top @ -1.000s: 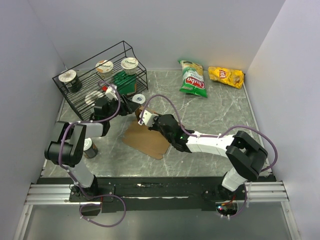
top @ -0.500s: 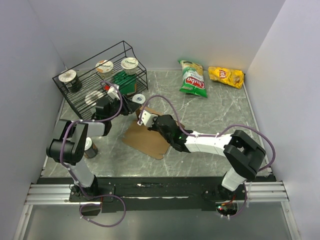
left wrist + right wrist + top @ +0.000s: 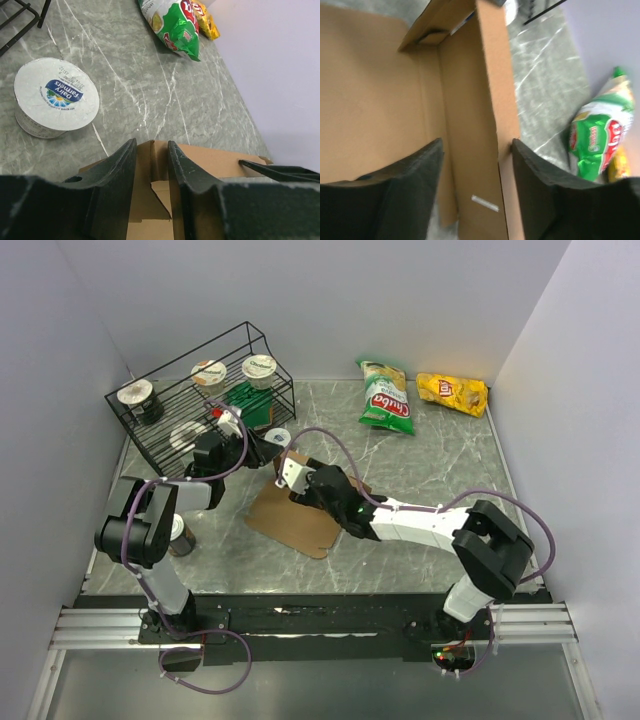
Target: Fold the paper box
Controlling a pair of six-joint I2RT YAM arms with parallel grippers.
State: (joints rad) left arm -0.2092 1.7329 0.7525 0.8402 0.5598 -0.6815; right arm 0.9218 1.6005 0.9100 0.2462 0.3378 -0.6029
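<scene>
Mid-table, slightly left of centre, the paper box lies mostly flat with the wall along its far edge raised upright. Left gripper is at the box's far left corner, jaws part-open and straddling the corner flap. Its pads are pressing, so the flap is held. Right gripper straddles the raised wall with jaws wide; one pad is just at the wall's edge, no grip. Dairy Farmers yogurt tub sits just beside that corner, on its far left. Green chip bag is well apart, far right.

Step in hand, my read: tuck the corner flap while the wall stands. To do it well:
- Keep the left jaws closed squarely on the flap near its crease, not the loose tip.
- Fold along the score line.
- Hold the right jaws around the wall as a fence so it can't flop.
- Steer clear of the tub.
</scene>
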